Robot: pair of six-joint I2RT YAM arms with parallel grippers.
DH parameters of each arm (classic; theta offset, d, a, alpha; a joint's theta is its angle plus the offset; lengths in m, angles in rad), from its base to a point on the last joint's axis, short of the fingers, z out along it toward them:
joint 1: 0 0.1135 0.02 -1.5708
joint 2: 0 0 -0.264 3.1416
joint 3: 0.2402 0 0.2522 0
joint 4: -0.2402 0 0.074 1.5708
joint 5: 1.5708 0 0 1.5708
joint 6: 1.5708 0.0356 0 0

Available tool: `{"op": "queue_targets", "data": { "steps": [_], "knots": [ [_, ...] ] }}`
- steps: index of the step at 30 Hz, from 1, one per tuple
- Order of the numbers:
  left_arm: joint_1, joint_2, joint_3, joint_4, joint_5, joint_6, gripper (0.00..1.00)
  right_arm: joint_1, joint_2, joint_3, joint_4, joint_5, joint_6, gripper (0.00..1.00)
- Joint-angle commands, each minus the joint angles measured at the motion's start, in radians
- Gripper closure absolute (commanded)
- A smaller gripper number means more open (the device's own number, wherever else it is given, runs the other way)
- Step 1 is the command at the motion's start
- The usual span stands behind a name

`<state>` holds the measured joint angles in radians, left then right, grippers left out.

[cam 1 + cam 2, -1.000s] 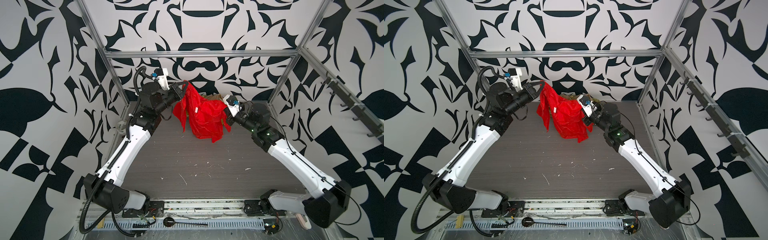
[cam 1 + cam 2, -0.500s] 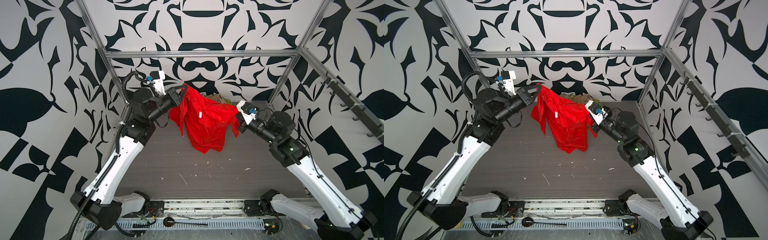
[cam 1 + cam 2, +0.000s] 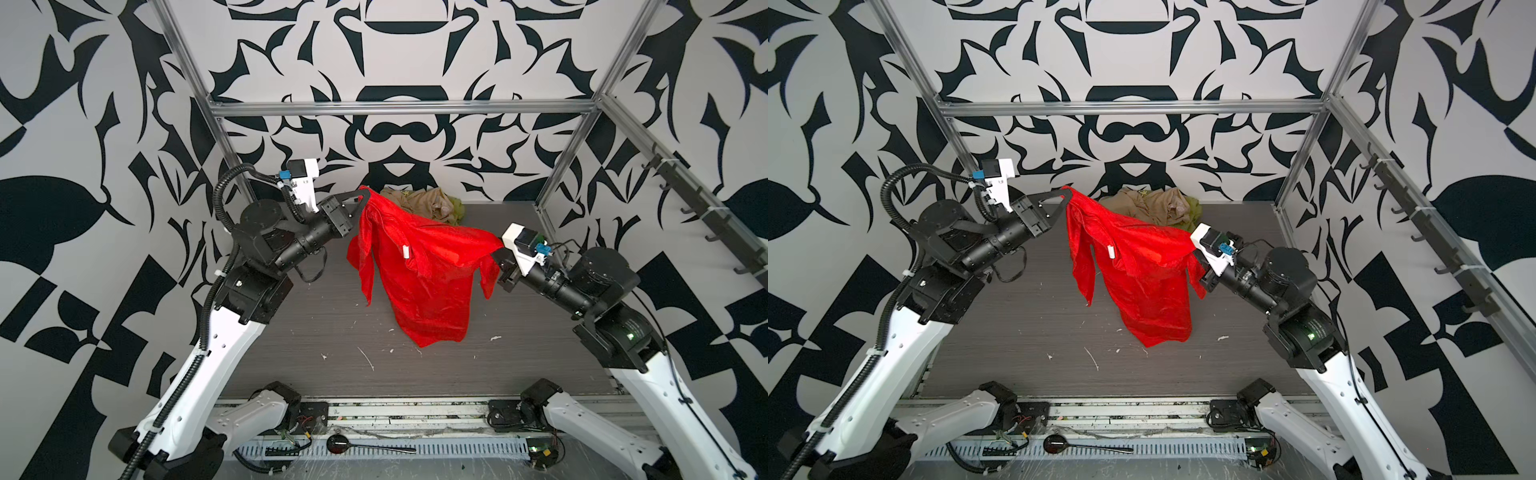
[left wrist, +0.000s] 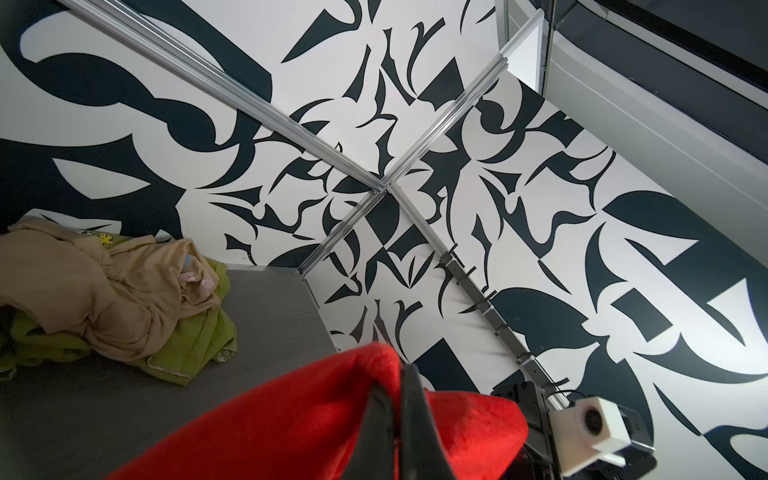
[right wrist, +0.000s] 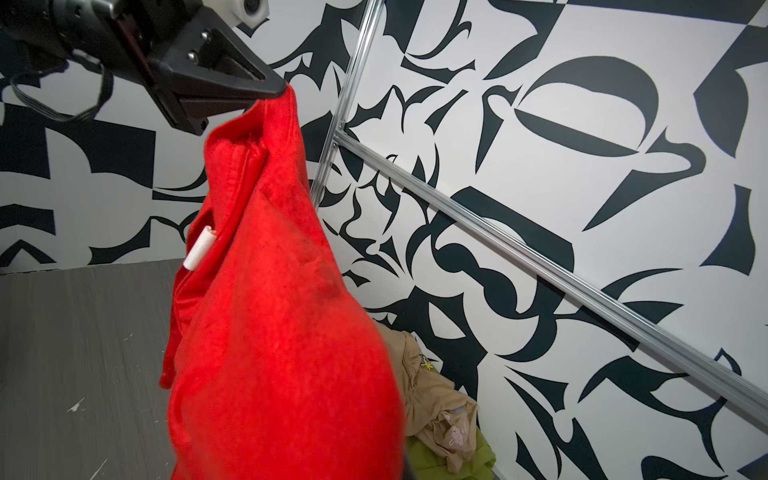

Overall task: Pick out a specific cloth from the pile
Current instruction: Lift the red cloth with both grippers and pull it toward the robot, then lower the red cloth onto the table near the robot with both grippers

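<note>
The right tool (image 3: 498,255) is partly covered by the large bright red thin fabric cloth (image 3: 424,286). Its fingertips are hidden in both top views, but a corner of the cloth gathers tightly there and the tool is closed on it. Red fabric fills about a quarter of the right wrist view. The left tool (image 3: 365,195) is clamped on the opposite upper corner, its black fingers (image 4: 415,419) cut off by the frame edge in the left wrist view. The cloth hangs between the tools above the grey wood-grain counter (image 3: 291,353) and partly hides the pile of beige and olive-green cloths (image 3: 428,203) at the back wall. Whether its lower tip touches the counter cannot be determined. Compared with half a second earlier, the tools stand farther apart and the cloth is spread wider.
</note>
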<state>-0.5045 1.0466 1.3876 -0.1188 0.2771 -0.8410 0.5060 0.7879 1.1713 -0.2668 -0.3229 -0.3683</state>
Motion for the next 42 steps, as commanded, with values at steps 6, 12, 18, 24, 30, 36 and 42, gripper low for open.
{"op": "queue_targets", "data": {
  "steps": [6,12,18,24,30,36,42],
  "knots": [
    [-0.004,-0.115,-0.066,-0.133,-0.024,-0.020,1.00,0.006,-0.052,0.054,-0.086,-0.032,0.028,1.00],
    [-0.003,-0.199,-0.199,-0.159,-0.041,-0.055,1.00,0.006,-0.112,-0.040,-0.107,-0.024,0.080,1.00],
    [-0.003,-0.259,-0.285,-0.243,-0.084,-0.037,1.00,0.005,-0.159,-0.156,-0.121,-0.051,0.154,1.00],
    [-0.003,-0.312,-0.387,-0.251,-0.097,0.002,1.00,0.005,-0.214,-0.298,-0.101,-0.045,0.267,1.00],
    [-0.002,-0.337,-0.453,-0.294,-0.117,0.020,1.00,0.005,-0.246,-0.389,-0.114,-0.024,0.318,1.00],
    [-0.002,-0.357,-0.526,-0.339,-0.137,0.042,1.00,0.005,-0.257,-0.443,-0.167,0.064,0.339,1.00],
    [-0.003,-0.384,-0.602,-0.364,-0.158,0.050,1.00,0.006,-0.243,-0.493,-0.177,0.087,0.414,1.00]
  ]
}}
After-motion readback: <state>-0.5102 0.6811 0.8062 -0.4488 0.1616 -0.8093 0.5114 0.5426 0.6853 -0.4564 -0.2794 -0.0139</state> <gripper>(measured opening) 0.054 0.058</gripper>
